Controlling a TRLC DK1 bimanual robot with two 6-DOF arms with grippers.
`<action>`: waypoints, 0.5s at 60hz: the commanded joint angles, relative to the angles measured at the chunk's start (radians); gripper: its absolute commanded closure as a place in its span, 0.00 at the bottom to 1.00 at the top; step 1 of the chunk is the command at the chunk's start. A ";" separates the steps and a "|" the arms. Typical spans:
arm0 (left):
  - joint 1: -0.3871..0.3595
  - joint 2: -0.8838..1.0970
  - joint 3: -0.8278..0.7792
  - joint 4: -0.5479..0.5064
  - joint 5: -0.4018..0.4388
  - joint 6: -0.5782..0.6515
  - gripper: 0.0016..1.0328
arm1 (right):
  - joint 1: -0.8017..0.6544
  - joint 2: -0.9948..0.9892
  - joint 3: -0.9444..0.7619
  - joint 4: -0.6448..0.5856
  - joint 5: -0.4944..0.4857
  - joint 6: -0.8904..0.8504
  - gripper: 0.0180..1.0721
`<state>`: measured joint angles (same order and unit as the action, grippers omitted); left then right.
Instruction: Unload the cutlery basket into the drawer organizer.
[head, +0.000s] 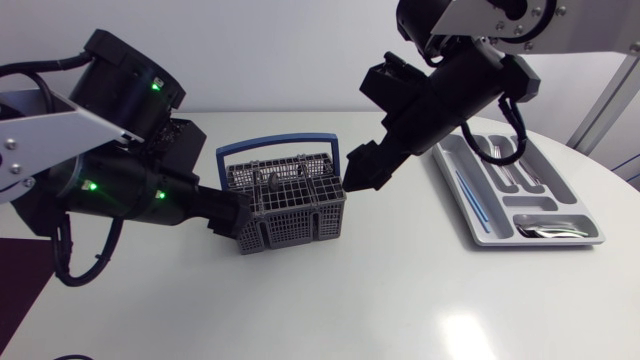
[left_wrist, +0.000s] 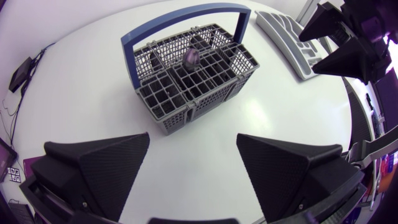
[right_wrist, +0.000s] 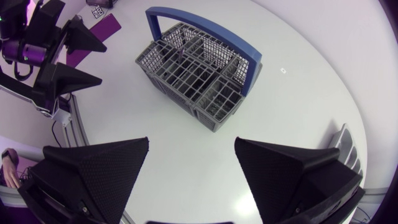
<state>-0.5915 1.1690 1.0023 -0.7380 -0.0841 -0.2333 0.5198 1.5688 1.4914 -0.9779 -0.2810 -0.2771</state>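
Both our claws gape wide and empty: left gripper (left_wrist: 193, 138), right gripper (right_wrist: 192, 140). The cutlery basket (head: 290, 200) sits mid-table between them, one spoon-ish piece (left_wrist: 191, 57) inside. Going in that broad, we could snag the mesh and tip it, well short of the drawer organizer (head: 540, 242).

Blue handle (head: 280, 144) arching over basket (head: 295, 205), blocking straight drop mid-frame. Left gripper (head: 238, 215) sitting near basket's left side, right gripper (head: 358, 170) hanging at its upper right. Bare table (head: 400, 300) lying open across lower frame.
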 joint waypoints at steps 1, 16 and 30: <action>-0.007 -0.015 -0.039 0.023 -0.002 0.028 0.05 | 0.029 0.034 0.033 0.010 -0.006 0.079 0.05; 0.001 -0.032 -0.091 0.081 0.000 0.060 0.05 | 0.092 0.085 0.032 0.096 -0.007 0.194 0.05; 0.032 -0.051 -0.157 0.169 0.033 0.074 0.05 | 0.141 0.114 -0.017 0.237 -0.003 0.285 0.05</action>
<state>-0.5762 1.1339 0.8745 -0.5941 -0.0658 -0.1818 0.6407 1.6577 1.5085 -0.7715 -0.2844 -0.0494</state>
